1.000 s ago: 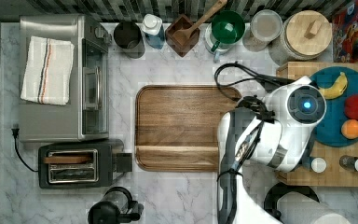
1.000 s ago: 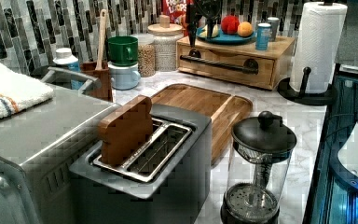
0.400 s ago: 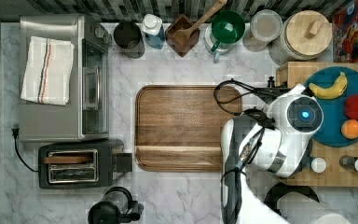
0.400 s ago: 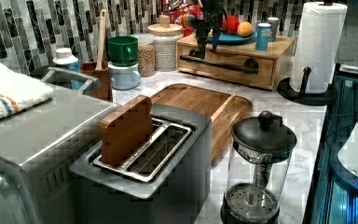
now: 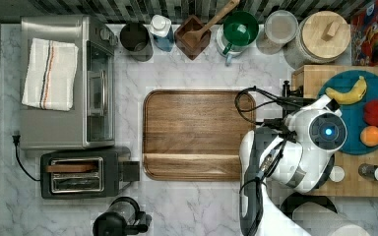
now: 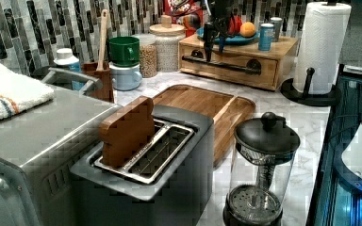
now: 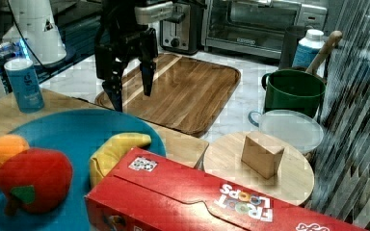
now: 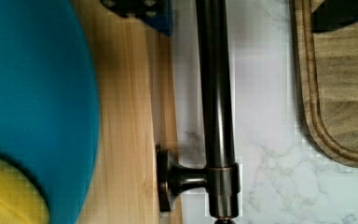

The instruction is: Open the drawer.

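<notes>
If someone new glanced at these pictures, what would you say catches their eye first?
Probably the gripper, fingers open, poised above the long black handle of the shut drawer in the left view. Next, the blue plate of fruit on top of the box, and the walnut cutting board mid-counter.

Note the box [image 6: 238,63] stands at the tabletop's [image 5: 202,206] far end in the left view, its drawer [image 6: 226,70] facing the board [image 6: 202,106]. A plate [image 5: 352,142] with fruit lies on the box. Your end effector [image 6: 214,40] hangs over the handle [image 6: 219,63], fingers either side. In the top view's left stand the oven [image 5: 64,81] and toaster [image 5: 81,172].
</notes>
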You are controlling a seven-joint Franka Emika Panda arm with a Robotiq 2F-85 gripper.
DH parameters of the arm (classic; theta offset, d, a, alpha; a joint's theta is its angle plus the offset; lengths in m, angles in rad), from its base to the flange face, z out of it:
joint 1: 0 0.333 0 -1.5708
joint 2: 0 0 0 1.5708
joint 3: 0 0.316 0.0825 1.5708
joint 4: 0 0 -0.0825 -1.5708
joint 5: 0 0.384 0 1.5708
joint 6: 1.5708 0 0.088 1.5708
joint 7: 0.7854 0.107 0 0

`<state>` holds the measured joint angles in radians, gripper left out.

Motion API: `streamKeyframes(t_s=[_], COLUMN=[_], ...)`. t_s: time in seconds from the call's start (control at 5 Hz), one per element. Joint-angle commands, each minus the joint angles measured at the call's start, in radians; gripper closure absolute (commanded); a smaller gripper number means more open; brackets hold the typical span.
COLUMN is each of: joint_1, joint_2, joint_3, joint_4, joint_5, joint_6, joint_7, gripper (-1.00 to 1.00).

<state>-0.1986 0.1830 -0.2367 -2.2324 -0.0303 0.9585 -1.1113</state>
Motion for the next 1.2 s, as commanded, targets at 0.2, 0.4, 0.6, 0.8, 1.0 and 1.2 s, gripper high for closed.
streamKeyframes(t_s=[0.2, 0.4, 0.6, 0.8, 1.0, 1.2], joint_1=[0.023, -0.014, -0.014, 0.001, 0.031, 0.078], joint_2=[0.026, 0.059, 0.073, 0.077, 0.068, 0.046], joint_3=[0.011, 0.022, 0.026, 0.033, 0.046, 0.059], joint_4=[-0.08, -0.074, -0.066, -0.07, -0.074, -0.087], joint_5=[-0.034, 0.003, -0.007, 0.002, 0.009, 0.02], joint_6=[0.142, 0.182, 0.189, 0.196, 0.173, 0.147], joint_7=[0.045, -0.044, -0.028, -0.001, 0.052, 0.111], gripper=[-1.0, -1.0, -1.0, -1.0, -1.0, -1.0])
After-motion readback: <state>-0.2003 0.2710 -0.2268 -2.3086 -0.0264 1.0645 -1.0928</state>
